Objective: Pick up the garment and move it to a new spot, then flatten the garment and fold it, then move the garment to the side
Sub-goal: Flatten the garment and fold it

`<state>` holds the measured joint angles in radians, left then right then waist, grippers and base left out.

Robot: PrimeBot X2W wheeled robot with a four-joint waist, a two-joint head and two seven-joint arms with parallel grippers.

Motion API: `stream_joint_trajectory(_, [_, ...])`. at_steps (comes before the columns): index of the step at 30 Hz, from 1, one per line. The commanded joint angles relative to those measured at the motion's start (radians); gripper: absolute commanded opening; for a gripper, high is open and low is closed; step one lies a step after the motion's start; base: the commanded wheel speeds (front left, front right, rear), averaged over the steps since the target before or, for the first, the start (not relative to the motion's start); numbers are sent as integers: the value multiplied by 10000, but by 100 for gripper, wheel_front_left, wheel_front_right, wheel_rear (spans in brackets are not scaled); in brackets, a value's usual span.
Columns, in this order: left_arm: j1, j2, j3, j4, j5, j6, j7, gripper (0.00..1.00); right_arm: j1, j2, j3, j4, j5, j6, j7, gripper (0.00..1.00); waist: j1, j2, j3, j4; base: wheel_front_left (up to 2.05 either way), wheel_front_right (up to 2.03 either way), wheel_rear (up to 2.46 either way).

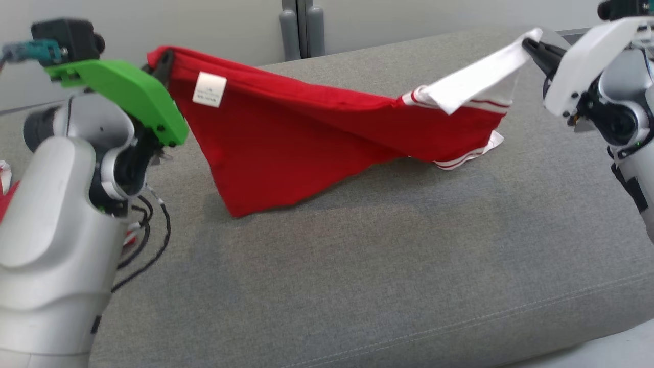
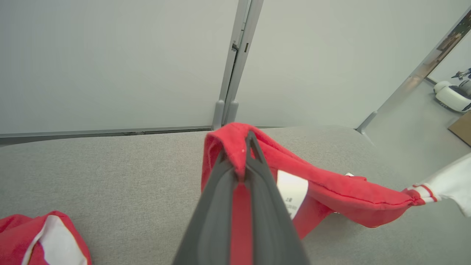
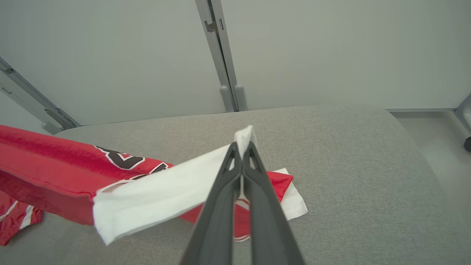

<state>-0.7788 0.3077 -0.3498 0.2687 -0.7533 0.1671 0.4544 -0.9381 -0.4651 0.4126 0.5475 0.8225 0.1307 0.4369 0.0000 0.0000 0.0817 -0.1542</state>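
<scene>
The left gripper (image 1: 161,62) pinches the red garment (image 1: 286,138) by one end, the right gripper (image 1: 529,47) pinches its white sleeve (image 1: 475,76); it hangs stretched between them, lower edge touching the grey cushion (image 1: 357,266)

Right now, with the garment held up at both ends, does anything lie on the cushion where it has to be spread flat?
Nothing visible does. The cushion under and in front of the garment is bare. A second red-and-white cloth lies off to the robot's left, apart from it.
</scene>
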Motion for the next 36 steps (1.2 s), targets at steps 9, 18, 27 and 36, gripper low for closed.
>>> stream_joint_trajectory(9, [-3717, 148, -520, 2252, 1145, -181, 269, 0, -3141, 524, 307, 1355, -1584, 0, 778, 0, 0, 0, 730, 530, 0, 0, 0])
stream_joint_trajectory(18, [-5623, -202, -231, 3618, 1176, -530, -895, 0, -5145, 731, -584, 3022, -2878, -3, -903, 0, 0, 0, 554, 1072, 0, 0, 0])
stream_joint_trajectory(27, [-5832, -100, -112, 3704, 815, -1147, -997, 0, -5641, 766, -325, 3039, -2690, -5, -1204, 0, 0, 0, -261, 956, 0, 0, 0])
stream_joint_trajectory(36, [-5942, -16, 276, 2942, 293, -1068, -840, 0, -6277, 762, -372, 2585, -1979, -5, -938, 0, 0, 0, -742, 590, 0, 0, 0])
